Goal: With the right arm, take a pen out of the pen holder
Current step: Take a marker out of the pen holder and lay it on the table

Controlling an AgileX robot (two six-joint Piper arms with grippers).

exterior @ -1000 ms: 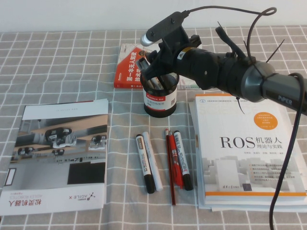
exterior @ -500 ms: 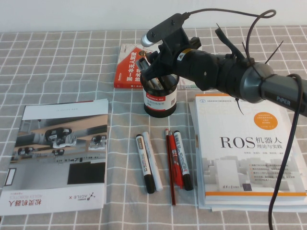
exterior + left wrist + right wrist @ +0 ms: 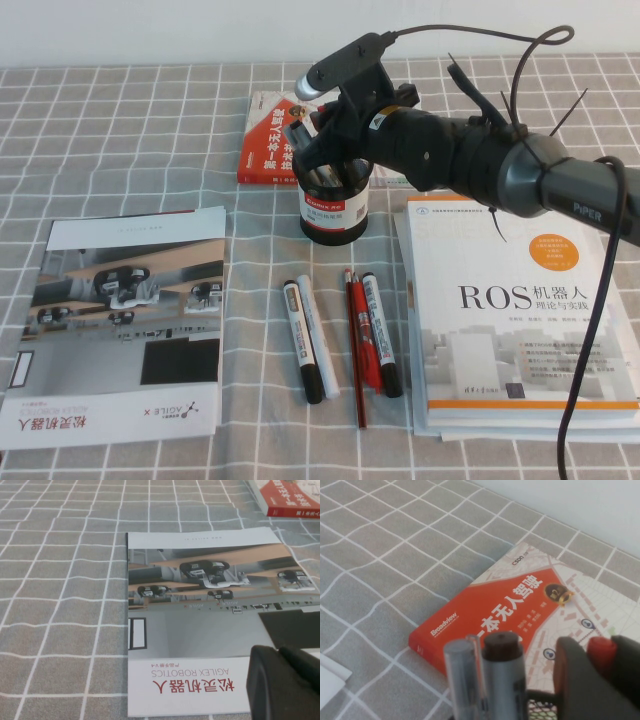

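A black mesh pen holder (image 3: 333, 205) with a red-and-white label stands at the middle back of the checked cloth. My right gripper (image 3: 322, 138) reaches into its top from the right. In the right wrist view the right gripper (image 3: 600, 666) has its two dark fingers pressed on either side of a red pen cap (image 3: 600, 652). Two grey pens (image 3: 503, 675) stand upright in the holder beside it, untouched. My left gripper (image 3: 278, 652) hangs over the lower corner of a brochure (image 3: 200, 630), fingers together, holding nothing. It is outside the high view.
A red book (image 3: 266, 148) lies just behind the holder. A stack of ROS books (image 3: 520, 300) fills the right side and the brochure (image 3: 125, 320) the left. Several markers and pens (image 3: 345, 335) lie on the cloth in front of the holder.
The right gripper's fingers have come together around the red pen in the holder. The arm has shifted only slightly; holder and loose pens have not moved.
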